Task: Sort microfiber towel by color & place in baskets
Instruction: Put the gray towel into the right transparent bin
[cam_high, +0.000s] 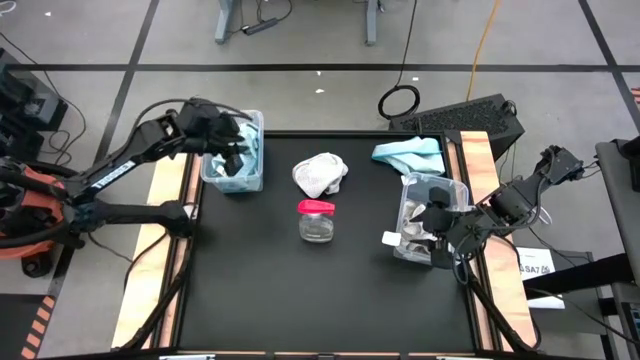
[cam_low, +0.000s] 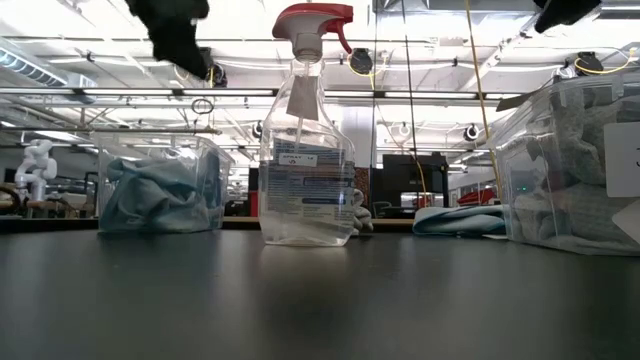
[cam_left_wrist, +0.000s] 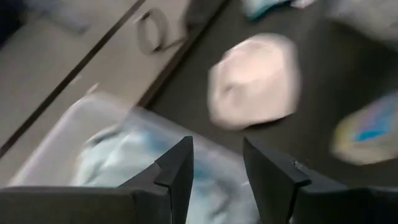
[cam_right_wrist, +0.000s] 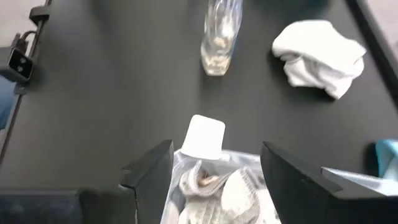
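Two towels remain loose on the worktop: the white towel just behind the spray bottle, and the blue towel well to the bottle's right, at the worktop's far edge. Your left end effector hovers open and empty above the left basket, which holds blue cloth; lift clear before reaching. Your right end effector, open, hangs over the right basket of pale towels.

Open pincer above blue-filled basket
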